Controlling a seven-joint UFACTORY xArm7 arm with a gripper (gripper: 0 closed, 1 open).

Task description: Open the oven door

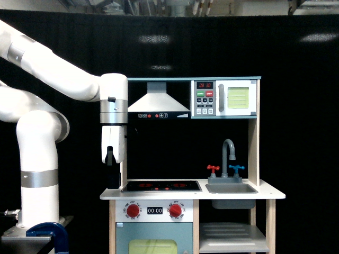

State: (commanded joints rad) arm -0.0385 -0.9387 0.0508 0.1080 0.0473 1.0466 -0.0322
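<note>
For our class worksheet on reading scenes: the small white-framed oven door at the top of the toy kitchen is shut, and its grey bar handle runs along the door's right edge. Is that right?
Not quite. In the exterior view the oven door is shut, but its grey bar handle runs along the door's left edge in that view, beside the button panel, not the right.

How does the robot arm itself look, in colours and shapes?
The arm is made of thick, rounded, glossy white tubes. Silver-grey metal bands ring it at the joints, one on the upright column and one near the wrist. A small black button sits on the wrist. The pincer is white above with dark, black parts below. No loose cables show.
</note>
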